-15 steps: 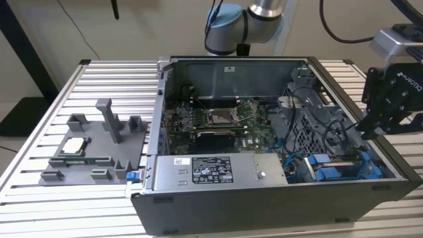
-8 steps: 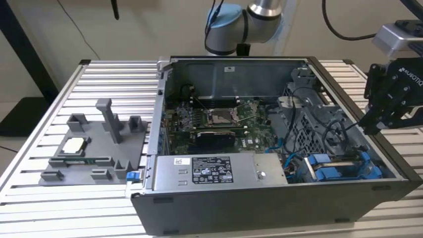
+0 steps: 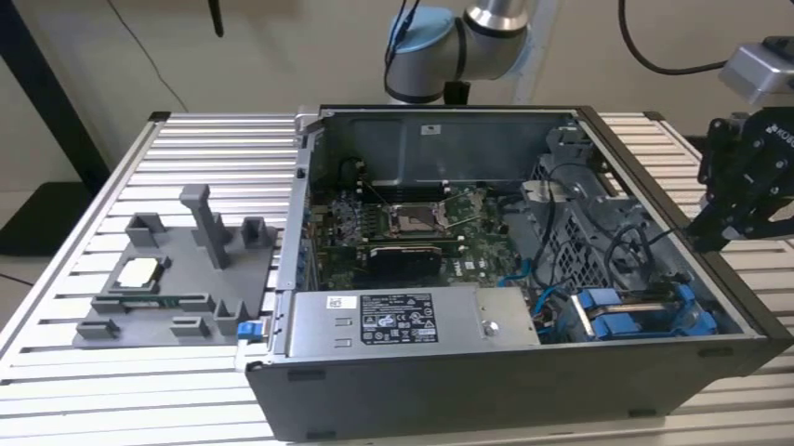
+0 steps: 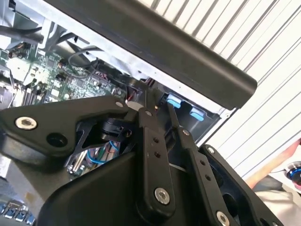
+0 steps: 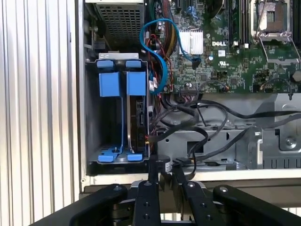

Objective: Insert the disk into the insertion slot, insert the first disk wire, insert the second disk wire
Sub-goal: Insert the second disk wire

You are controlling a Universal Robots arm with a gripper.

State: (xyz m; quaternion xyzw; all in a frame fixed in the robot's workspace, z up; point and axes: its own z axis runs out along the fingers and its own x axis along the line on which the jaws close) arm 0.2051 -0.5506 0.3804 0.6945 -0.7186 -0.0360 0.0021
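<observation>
The disk stands edge-on in its bright blue carrier inside the insertion slot of the drive cage. In the exterior view the disk sits at the case's near corner, on that view's right. A thin blue wire loops from the board towards the cage, and black wires lie beside the disk's edge. Whether any wire is plugged into the disk I cannot tell. My gripper hovers over the case wall by the cage, outside the case. Its fingers stand a narrow gap apart, holding nothing.
The open computer case lies on a slatted metal table. A grey labelled power-supply box fills the front, with the motherboard behind it. A grey fixture lies at the exterior view's left.
</observation>
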